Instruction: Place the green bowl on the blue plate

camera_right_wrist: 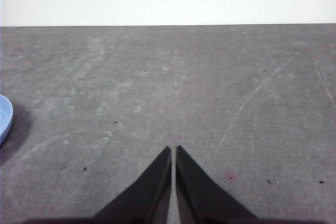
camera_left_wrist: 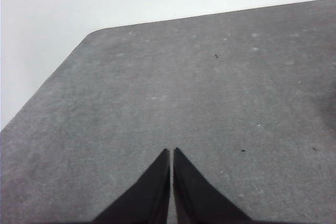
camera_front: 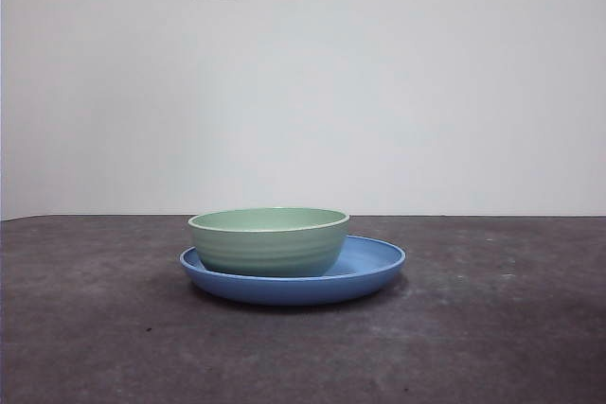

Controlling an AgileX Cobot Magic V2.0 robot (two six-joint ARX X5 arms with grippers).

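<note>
Placement is judged done, since the green bowl is seated upright inside the blue plate on the worktop, while the left pincer and the right pincer are kept pressed together, empty, away from both.

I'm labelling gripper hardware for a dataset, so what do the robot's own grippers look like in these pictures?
Only the jaws show. The left gripper has two plain matte black jaws, each a flat wedge tapering to a sharp point. The right gripper looks the same: black, triangular, pointed. No cables, markings, labels or pads are visible on either, and no arm appears in the front view.
</note>
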